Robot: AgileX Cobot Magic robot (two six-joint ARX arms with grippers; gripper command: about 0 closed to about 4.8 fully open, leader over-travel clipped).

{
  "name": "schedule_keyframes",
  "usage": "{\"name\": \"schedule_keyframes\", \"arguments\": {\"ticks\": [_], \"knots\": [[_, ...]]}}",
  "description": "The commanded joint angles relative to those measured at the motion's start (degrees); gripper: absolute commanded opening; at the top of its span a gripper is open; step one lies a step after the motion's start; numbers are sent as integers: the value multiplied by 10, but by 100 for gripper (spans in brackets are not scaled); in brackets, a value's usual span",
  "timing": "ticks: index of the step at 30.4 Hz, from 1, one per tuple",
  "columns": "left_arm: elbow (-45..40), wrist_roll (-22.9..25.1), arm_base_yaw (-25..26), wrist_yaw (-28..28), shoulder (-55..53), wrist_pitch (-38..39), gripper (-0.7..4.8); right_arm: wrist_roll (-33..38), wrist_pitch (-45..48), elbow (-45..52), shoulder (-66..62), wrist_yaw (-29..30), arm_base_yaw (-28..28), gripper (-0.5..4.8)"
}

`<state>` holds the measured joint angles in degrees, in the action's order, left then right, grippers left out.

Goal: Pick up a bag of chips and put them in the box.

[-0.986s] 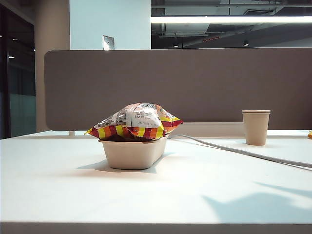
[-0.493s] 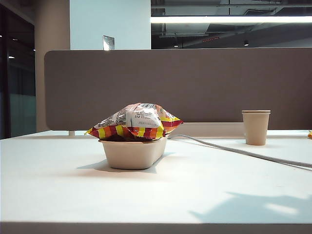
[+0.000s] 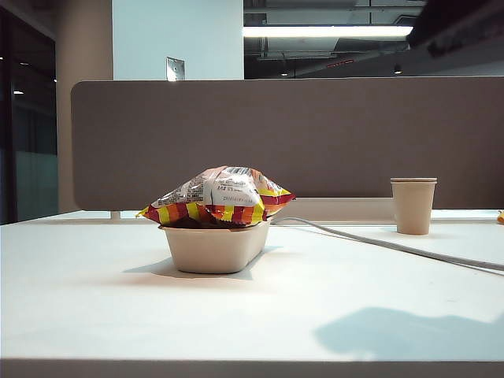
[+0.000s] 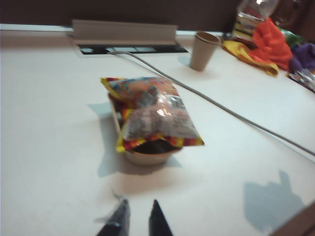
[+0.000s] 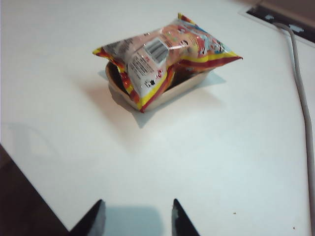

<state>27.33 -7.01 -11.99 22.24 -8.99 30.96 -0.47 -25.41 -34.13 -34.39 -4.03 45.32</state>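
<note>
The bag of chips (image 3: 220, 193) lies on top of the box (image 3: 214, 248), its striped edges hanging over the rim on both sides. Only my right gripper shows in the exterior view. In the left wrist view my left gripper (image 4: 138, 202) hovers over bare table short of the bag of chips (image 4: 157, 110) and box (image 4: 147, 157), its jaws a small gap apart with nothing between them. My right gripper (image 5: 137, 201) stands open wider, also empty, well back from the bag of chips (image 5: 162, 54) and box (image 5: 162, 96).
A beige paper cup (image 3: 413, 205) stands at the back right. A grey cable (image 3: 378, 240) runs from behind the box to the right edge. A grey partition (image 3: 315, 142) closes the far side. Colourful packets (image 4: 268, 42) lie beyond the cup. A dark blurred shape (image 3: 457, 24) sits top right.
The shadow on the table's front right has shifted and grown solid, and a dark blur has come into the top right corner. Bag, box and cup have not moved.
</note>
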Motion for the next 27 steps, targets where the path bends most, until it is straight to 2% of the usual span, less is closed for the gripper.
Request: {"name": "schedule_keyframes", "arguments": {"ticks": [1,6,9,13,17,27], "knots": [[-9,-40,0,-48,0,-63,57,0,17,-2,-20,-12,0,174],[-65,-44,0,-51,0,-196,56,-16,60,3,-58,-18,1,170],[-102,-45,0,-51,1,-255,56,-15,116,19,-70,-17,1,138],[-151,-44,0,-50,1,-320,56,-16,211,58,-77,3,1,133],[-179,-45,-1,-40,1,-346,52,-24,239,78,-79,3,1,95],[-215,-57,-1,-34,1,-349,52,-28,236,107,-79,8,1,63]]}}
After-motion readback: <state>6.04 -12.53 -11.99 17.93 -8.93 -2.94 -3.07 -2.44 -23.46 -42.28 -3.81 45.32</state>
